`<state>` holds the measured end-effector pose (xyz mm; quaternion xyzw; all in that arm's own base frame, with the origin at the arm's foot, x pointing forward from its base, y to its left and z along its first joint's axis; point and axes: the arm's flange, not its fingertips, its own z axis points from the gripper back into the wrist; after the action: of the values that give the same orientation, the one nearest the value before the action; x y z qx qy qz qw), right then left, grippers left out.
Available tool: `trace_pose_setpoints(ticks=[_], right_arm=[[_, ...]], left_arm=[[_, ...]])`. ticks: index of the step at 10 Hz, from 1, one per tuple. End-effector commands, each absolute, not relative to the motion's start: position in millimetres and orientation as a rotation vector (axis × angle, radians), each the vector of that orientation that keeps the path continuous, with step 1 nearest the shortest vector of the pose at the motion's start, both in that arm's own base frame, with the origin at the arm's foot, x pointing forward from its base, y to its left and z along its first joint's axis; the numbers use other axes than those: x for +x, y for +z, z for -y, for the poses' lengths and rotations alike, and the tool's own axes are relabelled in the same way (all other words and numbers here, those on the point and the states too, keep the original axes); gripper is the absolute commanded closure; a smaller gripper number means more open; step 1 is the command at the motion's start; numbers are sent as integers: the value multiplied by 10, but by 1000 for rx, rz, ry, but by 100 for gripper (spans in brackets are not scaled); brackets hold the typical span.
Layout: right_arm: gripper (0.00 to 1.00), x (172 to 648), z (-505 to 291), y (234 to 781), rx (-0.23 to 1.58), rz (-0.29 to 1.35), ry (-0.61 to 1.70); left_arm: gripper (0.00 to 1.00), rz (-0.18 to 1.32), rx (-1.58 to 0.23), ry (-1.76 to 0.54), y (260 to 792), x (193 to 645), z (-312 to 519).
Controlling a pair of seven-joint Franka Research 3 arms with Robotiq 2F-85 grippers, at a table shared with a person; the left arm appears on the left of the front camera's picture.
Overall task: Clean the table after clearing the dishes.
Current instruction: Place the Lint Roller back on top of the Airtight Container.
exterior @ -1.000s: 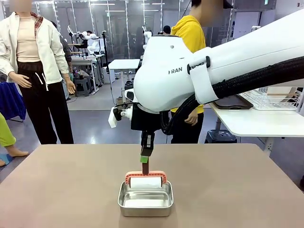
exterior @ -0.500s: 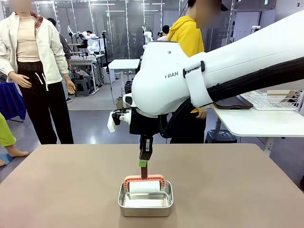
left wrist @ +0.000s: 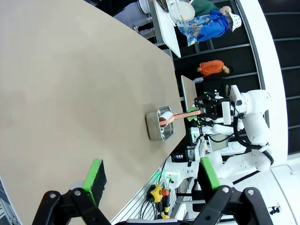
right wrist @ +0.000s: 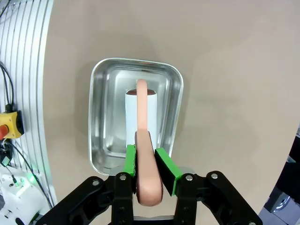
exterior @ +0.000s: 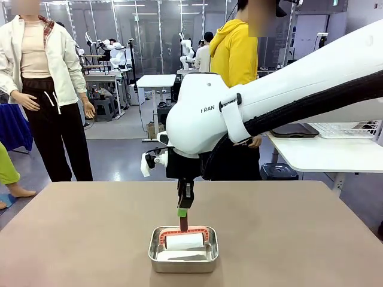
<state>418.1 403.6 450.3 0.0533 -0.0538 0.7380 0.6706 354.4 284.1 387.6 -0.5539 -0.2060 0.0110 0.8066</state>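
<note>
My right gripper [exterior: 182, 210] hangs over the middle of the taupe table [exterior: 84, 239], shut on the salmon handle [right wrist: 142, 112] of a lint roller. The roller's white roll [exterior: 184, 241] lies down inside the small steel pan [exterior: 182, 263]. From the right wrist, the green pads [right wrist: 130, 161] clamp the handle from both sides, with the pan [right wrist: 136, 63] straight below. My left gripper [left wrist: 152, 176] is open and holds nothing, high above the table's end, far from the pan [left wrist: 157, 127]. A dark tray [exterior: 293, 130] of the dishes rests on the white side table, and a white plate [left wrist: 181, 8] shows there too.
The white side table [exterior: 323, 155] with a wire rack [exterior: 350, 127] stands at the far right. A person in a yellow hoodie [exterior: 233, 54] stands behind the table's far edge, close to my right arm. The tabletop around the pan is bare.
My right arm has come down and lowered the roller from the pan's far rim into the pan. The person in yellow has shifted slightly left.
</note>
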Motion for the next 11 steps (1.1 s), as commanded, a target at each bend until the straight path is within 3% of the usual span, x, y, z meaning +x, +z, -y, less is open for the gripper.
trace_pose_setpoints(ticks=[1,3,4,5,6,11], right_arm=[[76,4327,-4013,4467,103,94,1690],[63,4451,-3956,4434,83,92,1673],[38,4481,-3930,4412,87,94,1666],[26,4477,-3903,4403,92,98,1668],[2,4457,-3879,4406,85,97,1668],[0,4403,-3826,4430,28,185,1653]], left_arm=[[0,435,-1186,37,3925,3516,-2840],[0,435,-1186,37,3925,3516,-2840],[0,435,-1186,37,3925,3516,-2840],[0,435,-1186,37,3925,3516,-2840],[0,435,-1186,37,3925,3516,-2840],[0,435,-1186,37,3925,3516,-2840]])
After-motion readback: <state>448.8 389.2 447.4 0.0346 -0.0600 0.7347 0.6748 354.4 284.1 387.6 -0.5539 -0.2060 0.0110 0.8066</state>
